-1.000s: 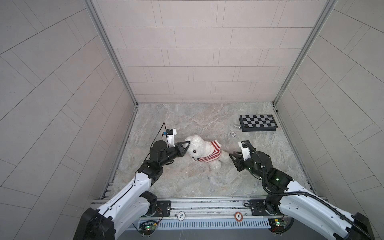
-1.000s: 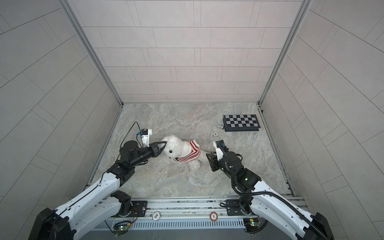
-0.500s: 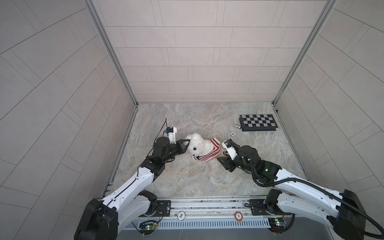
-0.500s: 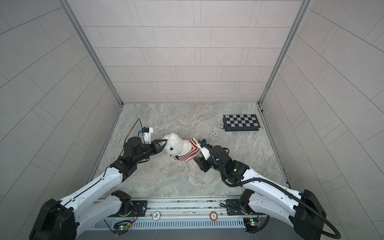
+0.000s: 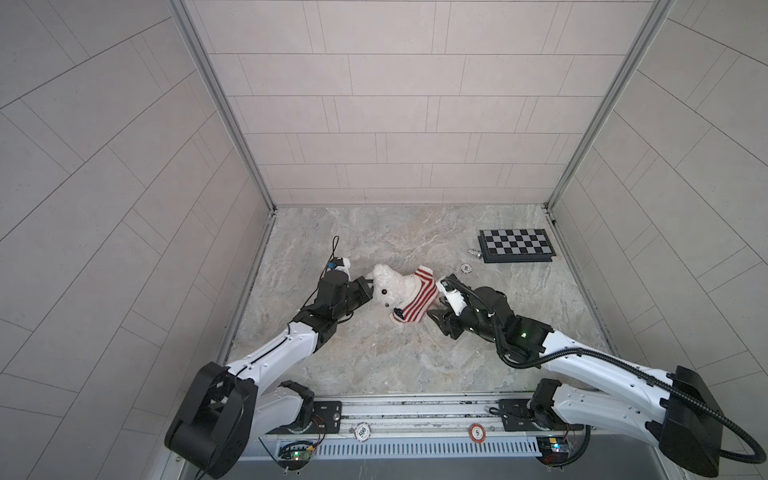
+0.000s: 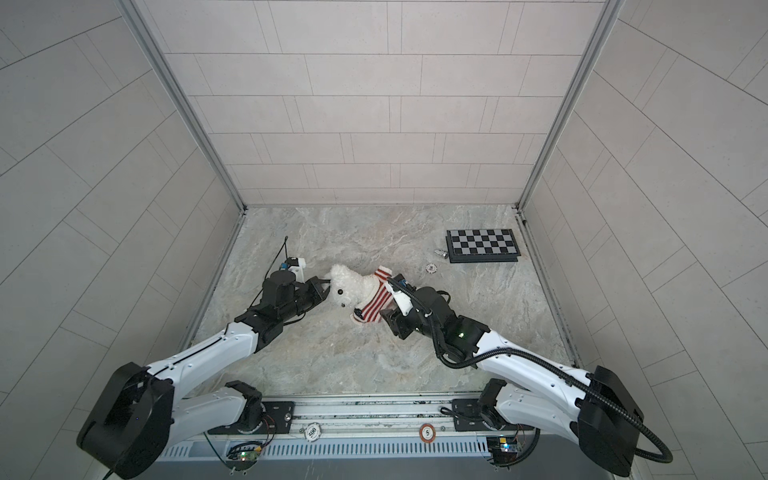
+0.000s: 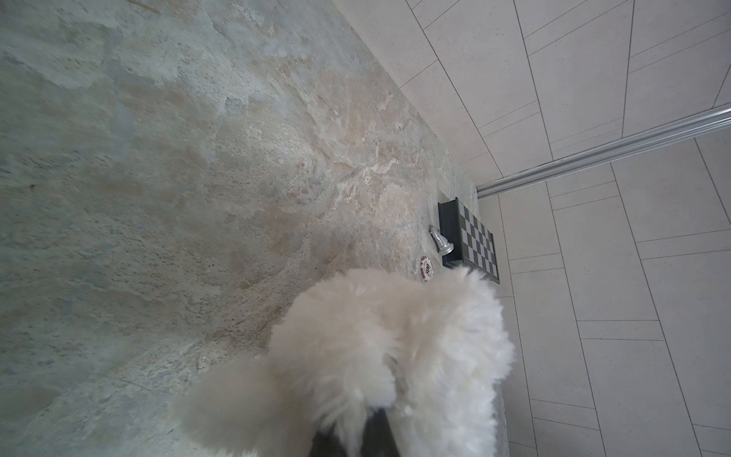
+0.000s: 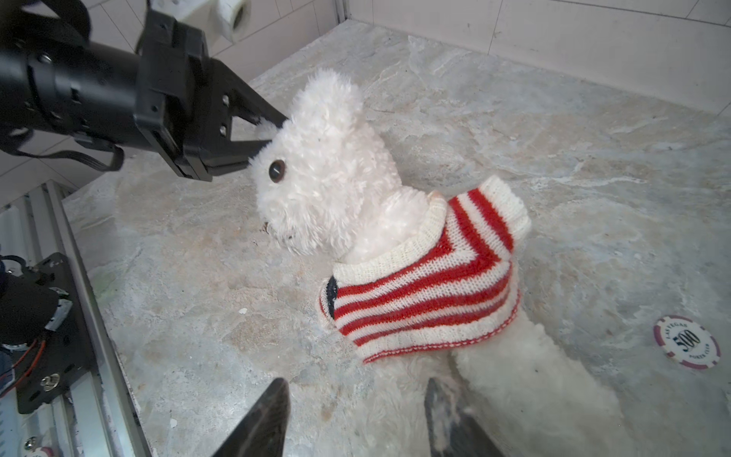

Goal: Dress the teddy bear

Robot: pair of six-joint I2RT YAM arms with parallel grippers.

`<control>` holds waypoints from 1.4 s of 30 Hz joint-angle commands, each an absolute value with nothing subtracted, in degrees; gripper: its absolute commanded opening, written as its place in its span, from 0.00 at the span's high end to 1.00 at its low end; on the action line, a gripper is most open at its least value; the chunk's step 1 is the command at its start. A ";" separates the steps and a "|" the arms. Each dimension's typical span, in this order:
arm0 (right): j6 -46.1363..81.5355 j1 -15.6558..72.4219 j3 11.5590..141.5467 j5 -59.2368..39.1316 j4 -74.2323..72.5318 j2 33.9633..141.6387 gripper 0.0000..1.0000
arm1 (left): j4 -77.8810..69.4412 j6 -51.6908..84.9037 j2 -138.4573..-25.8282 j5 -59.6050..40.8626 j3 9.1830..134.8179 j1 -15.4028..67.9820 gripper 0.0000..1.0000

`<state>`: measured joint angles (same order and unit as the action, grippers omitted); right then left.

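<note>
Teddy bear (image 8: 328, 166) head clamped in left jaws; right jaws apart by legs.

White teddy bear (image 8: 328, 166) with dark eyes; sweater (image 8: 427, 292) striped red and cream, one navy patch; desk (image 5: 374, 365) marbled beige and grey; chessboard (image 5: 516, 244) checked black and silver; poker chip (image 8: 686, 342) white, edged in pinkish red.
</note>
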<state>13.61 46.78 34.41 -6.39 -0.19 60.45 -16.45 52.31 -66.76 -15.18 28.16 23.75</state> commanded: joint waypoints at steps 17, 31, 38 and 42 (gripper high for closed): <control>20.51 45.16 35.16 -3.90 -10.16 81.34 0.43 | -14.26 53.87 -69.02 -11.18 29.14 23.53 1.00; 22.71 43.24 37.88 -9.56 -20.38 89.17 0.49 | -15.87 53.70 -68.99 -12.81 28.31 23.03 1.00; 23.25 43.24 38.68 -9.86 -22.64 90.00 0.48 | -16.88 54.05 -68.82 -13.62 27.44 23.03 1.00; 23.28 43.24 39.11 -9.84 -22.94 91.08 0.61 | -16.88 54.05 -68.49 -13.62 27.16 23.02 1.00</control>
